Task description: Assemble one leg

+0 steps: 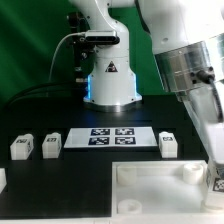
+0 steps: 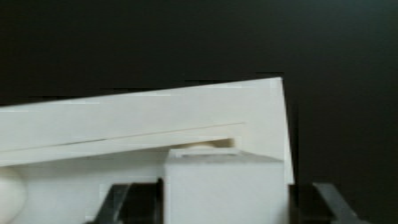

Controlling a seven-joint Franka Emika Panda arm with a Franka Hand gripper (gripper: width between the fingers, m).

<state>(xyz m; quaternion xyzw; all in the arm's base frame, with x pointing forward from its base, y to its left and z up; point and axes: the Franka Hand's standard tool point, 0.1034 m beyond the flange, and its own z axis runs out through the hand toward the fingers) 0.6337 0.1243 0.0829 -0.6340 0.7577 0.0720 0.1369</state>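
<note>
Black table (image 1: 40,112) bearing the fixtures. The marker board (image 1: 110,139) lies flat near mid-table and carries four square tags in two rows. In front of it, towards the exterior view's right, lies the white tabletop (image 1: 150,190), tray-like with a raised rim; a round socket (image 1: 190,170) shows near its far corner. The wrist view shows one tabletop corner (image 2: 125,120) against the dark ground. Cables (image 1: 45,88) trail behind, on the exterior view's left.

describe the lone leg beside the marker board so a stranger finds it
From the robot base at the back, drop to the flat marker board. Off the board's end on the exterior view's right sits a white leg. It is alone; two legs pair up at the other end.
</note>
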